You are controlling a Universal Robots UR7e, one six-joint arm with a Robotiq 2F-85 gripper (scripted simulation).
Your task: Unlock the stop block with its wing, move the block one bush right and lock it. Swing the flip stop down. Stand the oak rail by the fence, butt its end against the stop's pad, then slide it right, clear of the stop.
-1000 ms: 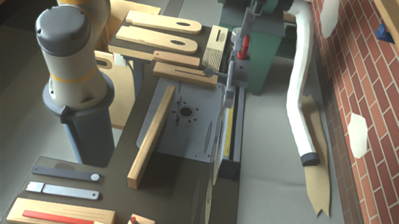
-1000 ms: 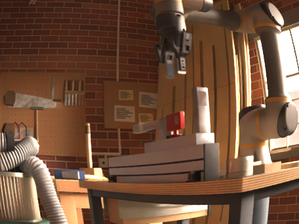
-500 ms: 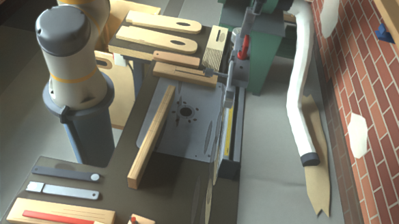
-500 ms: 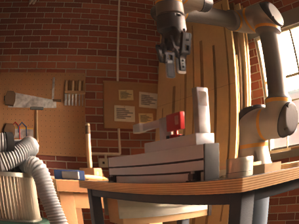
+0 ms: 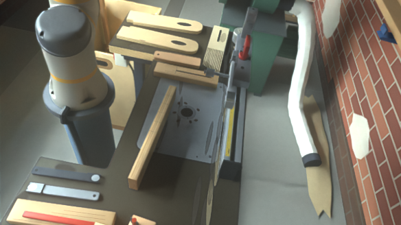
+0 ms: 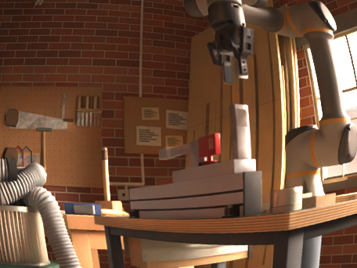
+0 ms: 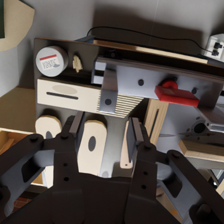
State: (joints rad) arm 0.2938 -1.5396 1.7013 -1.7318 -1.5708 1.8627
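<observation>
The grey flip stop [image 6: 239,131] [image 7: 108,92] stands upright on the fence, and my gripper [image 6: 233,78] [image 7: 105,133] hangs well above it, open and empty. The red wing [image 6: 208,145] [image 7: 176,95] [image 5: 244,48] of the stop block sits on the fence top beside the flip stop. The fence [image 6: 192,190] [image 5: 230,113] runs along the far side of the router table. The oak rail [image 5: 153,134] lies flat and slanted across the table's near side, apart from the fence.
A round tin [image 7: 51,61] [image 6: 286,196] sits at the table's end past the fence. Push blocks [image 5: 161,31] and a featherboard [image 5: 215,46] lie beyond the router plate [image 5: 187,120]. Steel bars [image 5: 65,181] lie near the arm's base. A dust hose [image 5: 302,85] hangs by the brick wall.
</observation>
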